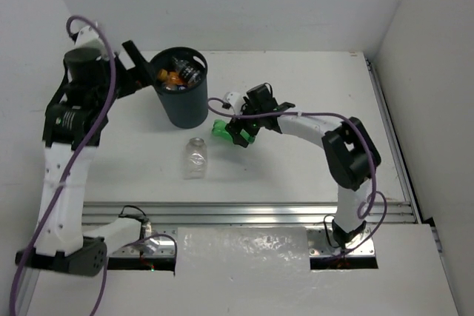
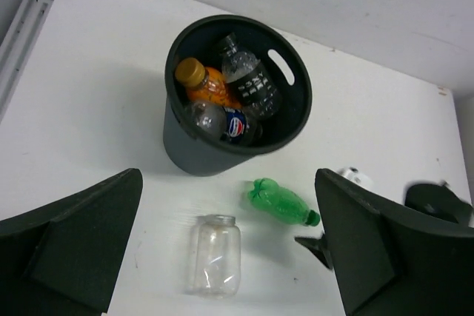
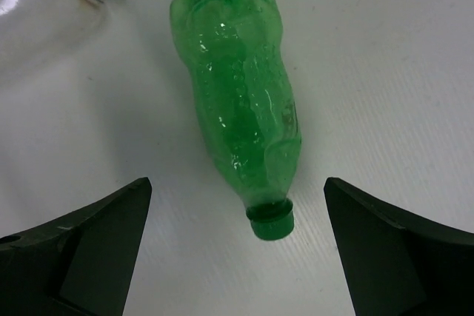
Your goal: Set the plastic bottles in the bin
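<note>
- Left gripper (image 2: 228, 183) is hovering beside the bin (image 2: 181, 146), jaws spread wide, holding nothing.
- Right gripper (image 3: 237, 183) is sitting released, one finger on each side of the green bottle (image 3: 241, 109), not gripping it.
- Green bottle and clear bottle (image 2: 215, 255) are lying on the table (image 2: 89, 94), near the bin.
- Orange bottle (image 2: 207, 83) and others are lying inside the bin.

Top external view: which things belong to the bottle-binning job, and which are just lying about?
Job: bin; binned bottles; green bottle, lying just ahead of the open right pincer; clear bottle, also outside the bin.
Lying about: crinkled shiny sheet and metal rails at the near edge.
</note>
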`<act>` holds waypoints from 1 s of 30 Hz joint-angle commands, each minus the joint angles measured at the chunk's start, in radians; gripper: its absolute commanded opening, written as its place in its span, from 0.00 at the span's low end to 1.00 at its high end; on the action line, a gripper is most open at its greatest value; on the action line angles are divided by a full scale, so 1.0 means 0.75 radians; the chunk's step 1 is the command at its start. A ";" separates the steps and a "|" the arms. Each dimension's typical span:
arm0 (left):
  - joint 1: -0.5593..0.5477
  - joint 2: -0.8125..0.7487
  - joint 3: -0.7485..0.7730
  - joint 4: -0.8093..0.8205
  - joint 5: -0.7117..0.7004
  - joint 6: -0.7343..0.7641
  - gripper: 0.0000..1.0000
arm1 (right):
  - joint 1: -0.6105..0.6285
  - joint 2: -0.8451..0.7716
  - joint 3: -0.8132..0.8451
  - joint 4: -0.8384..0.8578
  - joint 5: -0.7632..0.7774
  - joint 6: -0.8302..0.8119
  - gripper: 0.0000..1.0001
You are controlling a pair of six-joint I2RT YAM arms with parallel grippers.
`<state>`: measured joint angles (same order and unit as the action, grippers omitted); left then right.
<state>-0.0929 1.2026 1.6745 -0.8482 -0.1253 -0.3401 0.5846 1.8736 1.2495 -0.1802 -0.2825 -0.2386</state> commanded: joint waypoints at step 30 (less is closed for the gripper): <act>-0.668 0.008 -0.597 0.746 0.695 -0.174 1.00 | -0.096 -1.138 -0.707 0.557 -0.589 0.711 0.15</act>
<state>-0.5472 1.1713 1.1820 -0.3721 0.4191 -0.4473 0.5125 1.0634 0.7116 0.1562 -0.6342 0.2371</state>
